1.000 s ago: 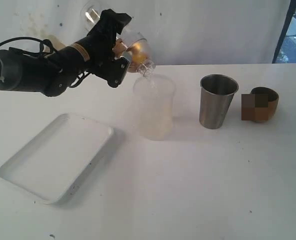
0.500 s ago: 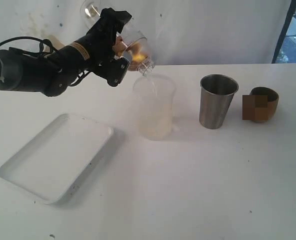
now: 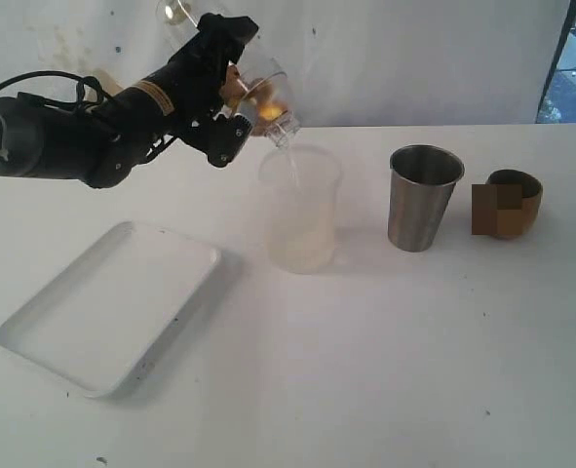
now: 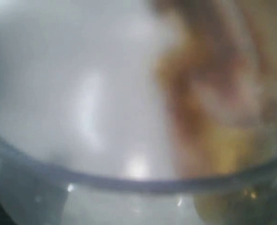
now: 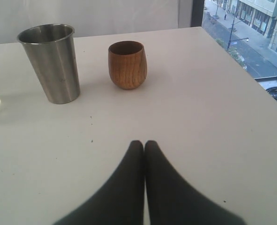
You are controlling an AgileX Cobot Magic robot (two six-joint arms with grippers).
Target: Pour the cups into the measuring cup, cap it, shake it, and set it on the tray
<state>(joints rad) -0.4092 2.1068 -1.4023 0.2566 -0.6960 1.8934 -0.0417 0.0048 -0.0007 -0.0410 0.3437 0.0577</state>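
**Left arm tips the clear cup over the frosted one**

Exterior view: the left gripper (image 3: 231,88) holds a clear plastic cup (image 3: 266,86), its black fingers clasped around the cup's body. The clear cup is lifted and tilted steeply, with its lip just above the mouth of a frosted translucent cup (image 3: 299,214) that stands upright mid-table. Amber contents (image 3: 268,102) sit near the lowered lip, and a thin pale streak runs down into the frosted cup. A shallow white rectangular tray (image 3: 112,304) lies on the white table (image 3: 385,370) to the left of the frosted cup. To its right stands a tapered stainless-steel tumbler (image 3: 424,200). Beside that is a small rounded brown cup (image 3: 527,195), partly hidden by a pixelated patch.

Left wrist view: everything is blurred. Only the clear cup's curved rim (image 4: 129,183) and an amber smear (image 4: 213,122) can be made out.

Right wrist view: the right gripper (image 5: 144,151) has its dark fingers pressed together and holds nothing. It is well above the table, and the tumbler (image 5: 51,63) and brown cup (image 5: 127,64) stand apart beyond it.
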